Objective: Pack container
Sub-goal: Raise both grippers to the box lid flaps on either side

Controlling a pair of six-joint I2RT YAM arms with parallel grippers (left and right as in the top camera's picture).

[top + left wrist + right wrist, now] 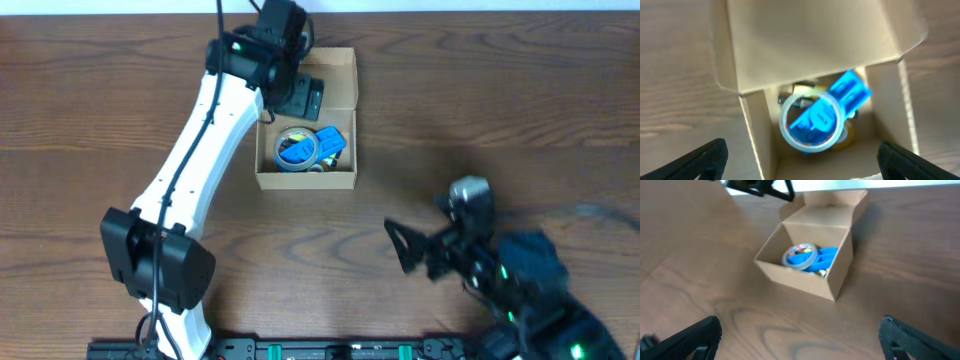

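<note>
The box (305, 181) sits on the far left-of-middle part of the wooden table (500, 100), and my left gripper (802, 167) hangs right above its far end, fingers spread wide apart and holding nothing. My right gripper (800, 345) is well apart from the box, well above the near right part of the table, pointing toward it, its fingers equally wide and empty. The box is plain tan-brown cardboard, rectangular, with matte flat walls and crisp folded edges; its flap lid (832, 200) is open, folded back nearly flat with small side tabs. Inside lies a roll of clear tape (812, 122), a glossy ring that looks pale bluish because a bright blue flat packet (850, 90) shows through and beside it. A yellowish bit peeks out below the ring, too blurred for me to name. The table is dark brown with a long streaky grain. From overhead I see my white left arm reaching diagonally across to the box and hiding part of its far half. My left wrist view looks straight down past the lid's inner face into the opening, with only the dark tips of my fingers at the bottom corners. My right wrist view alone shows the box from the side: its outer walls, one corner turned toward me, and the lid folded back behind the contents.
</note>
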